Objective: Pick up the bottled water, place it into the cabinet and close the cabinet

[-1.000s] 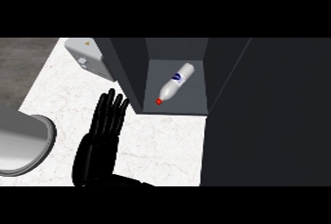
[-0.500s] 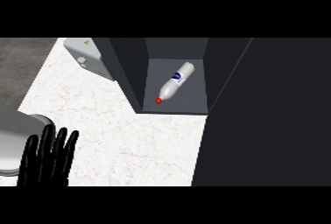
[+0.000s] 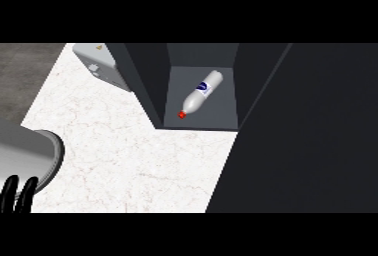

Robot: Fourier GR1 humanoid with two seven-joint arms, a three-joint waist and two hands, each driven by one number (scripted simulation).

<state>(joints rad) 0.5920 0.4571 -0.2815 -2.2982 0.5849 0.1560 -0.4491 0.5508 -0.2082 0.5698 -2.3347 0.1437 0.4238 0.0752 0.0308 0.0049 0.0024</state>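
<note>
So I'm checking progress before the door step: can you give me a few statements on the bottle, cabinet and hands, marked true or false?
1. The bottled water lies on its side inside the cabinet. True.
2. Its red cap points away from the robot. False: it points toward the counter.
3. A hand holds the bottle. False: nothing touches it.
4. Only the left hand shows, at the lower left corner. True.

No legible text anywhere. Bottled water [image 3: 201, 95], lying in the cabinet [image 3: 203, 117] up and right of the left hand [image 3: 18, 194], far from it: dark blue label, wording too small to read. Grey appliance [image 3: 105, 70] above the hand, at the counter's far edge: small orange mark and pale emblem, neither readable.
</note>
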